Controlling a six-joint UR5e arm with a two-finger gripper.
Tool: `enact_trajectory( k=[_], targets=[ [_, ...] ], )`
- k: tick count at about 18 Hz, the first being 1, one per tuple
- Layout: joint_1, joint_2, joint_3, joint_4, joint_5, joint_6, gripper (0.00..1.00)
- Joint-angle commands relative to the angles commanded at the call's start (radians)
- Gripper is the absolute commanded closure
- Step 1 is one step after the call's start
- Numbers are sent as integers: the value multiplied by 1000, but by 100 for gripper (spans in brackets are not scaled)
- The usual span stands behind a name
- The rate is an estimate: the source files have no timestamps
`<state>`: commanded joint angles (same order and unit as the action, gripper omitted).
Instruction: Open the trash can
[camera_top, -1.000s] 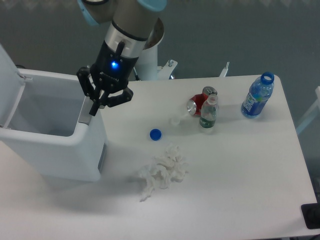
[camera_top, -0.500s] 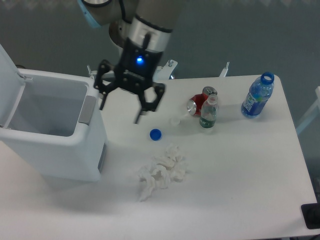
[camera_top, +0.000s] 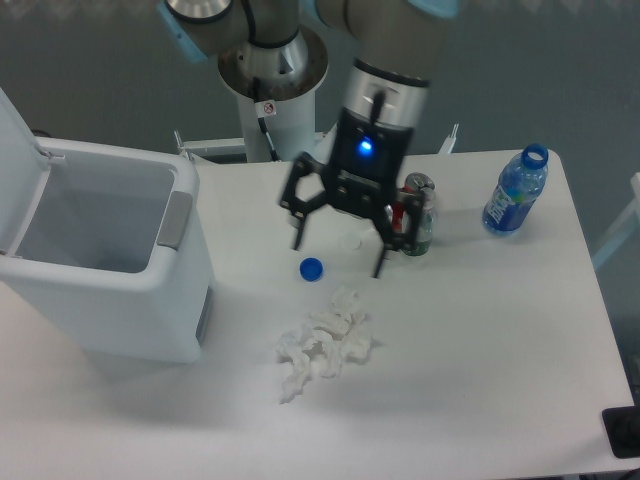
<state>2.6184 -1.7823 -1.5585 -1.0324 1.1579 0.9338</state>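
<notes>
Your pincer (camera_top: 339, 245) stood with its fingers (camera_top: 298, 228) spread wide apart, holding nothing and touching nothing, poised above the counter (camera_top: 480, 360) over the small clear cap (camera_top: 350, 241) and just beyond the blue bottle cap (camera_top: 311, 268). The trash can (camera_top: 105, 265) sat at the counter's left edge, well apart from your pincer, its lid (camera_top: 18, 160) raised upright and the interior exposed. A crumpled tissue (camera_top: 324, 343) lay nearer the camera.
</notes>
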Motion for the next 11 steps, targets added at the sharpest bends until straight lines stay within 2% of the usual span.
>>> enact_trajectory(
  k=[3,7,9,11],
  targets=[
    [3,-60,2,0,93,101,0],
    [-12,-117,11,-12,317,178,0],
    [-15,-144,35,-18,335,207,0],
    [-14,-184,92,-73,341,270,0]
  ],
)
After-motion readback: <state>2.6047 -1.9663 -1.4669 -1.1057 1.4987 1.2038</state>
